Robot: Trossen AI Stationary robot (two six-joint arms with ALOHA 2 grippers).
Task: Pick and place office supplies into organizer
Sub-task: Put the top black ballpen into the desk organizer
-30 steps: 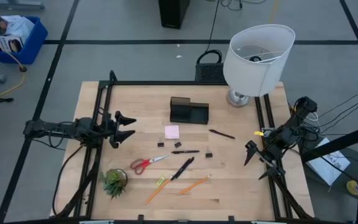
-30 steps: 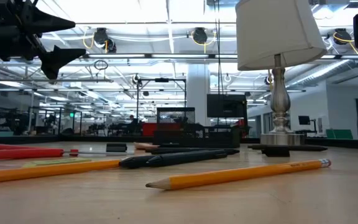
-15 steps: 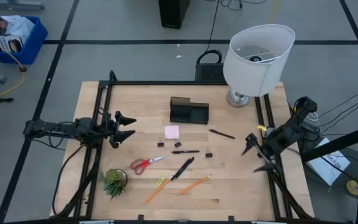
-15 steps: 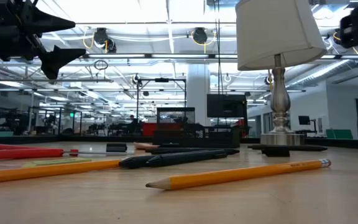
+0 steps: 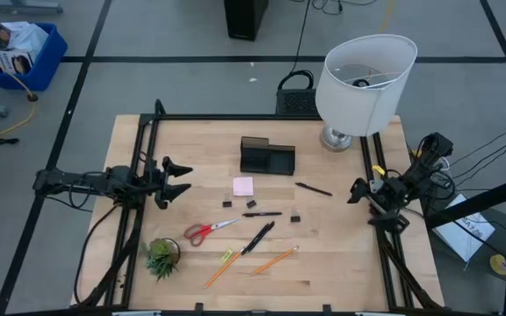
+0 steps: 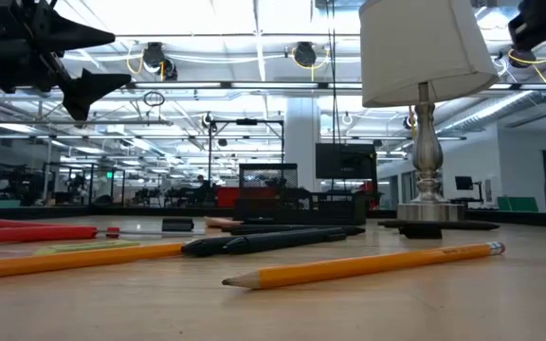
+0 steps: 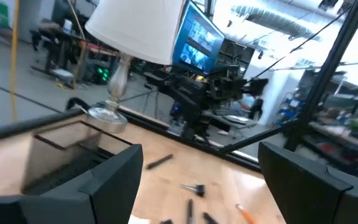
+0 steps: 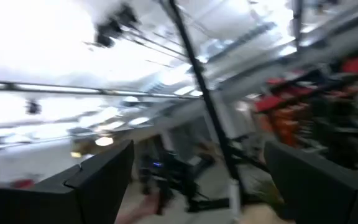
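The right claw point(image 5: 365, 195) hangs with fingers apart over the bench's point(image 5: 323, 263) right edge, holding nothing, just below the lamp point(image 5: 363, 83). The left claw point(image 5: 176, 182), also apart and empty, waits at the left edge. The organizer point(image 5: 267, 157) stands mid-bench, with a sticky pad point(image 5: 242, 186), scissors point(image 5: 207, 231), pens point(image 5: 257, 237), pencils point(image 5: 275, 260) and what look like small clips point(image 5: 294, 217) lying loose in front of it.
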